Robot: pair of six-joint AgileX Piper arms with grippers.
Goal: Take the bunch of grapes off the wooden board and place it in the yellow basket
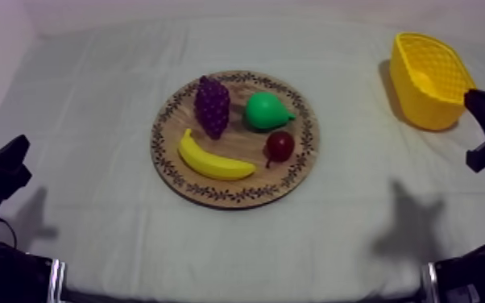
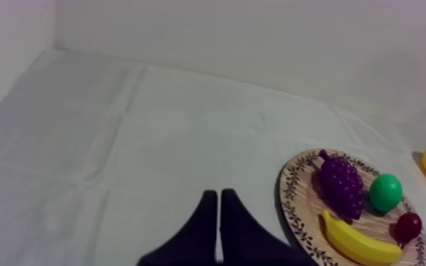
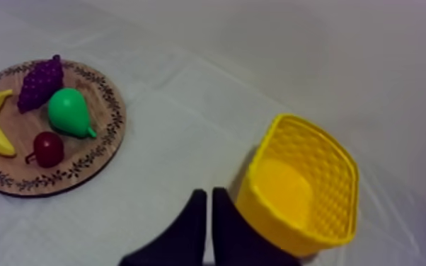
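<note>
The purple bunch of grapes lies on the back left part of the round wooden board in the middle of the table. The yellow basket stands at the far right, with nothing in it. My left gripper hangs above the table at the left edge, far from the board. In the left wrist view its fingers lie together, shut on nothing, with the grapes off to one side. My right gripper hangs high above the table, clear of the basket. Its fingers are shut too.
A green pear, a small red fruit and a banana share the board with the grapes. Grey-white cloth lies bare between board and basket. A wall runs along the far edge.
</note>
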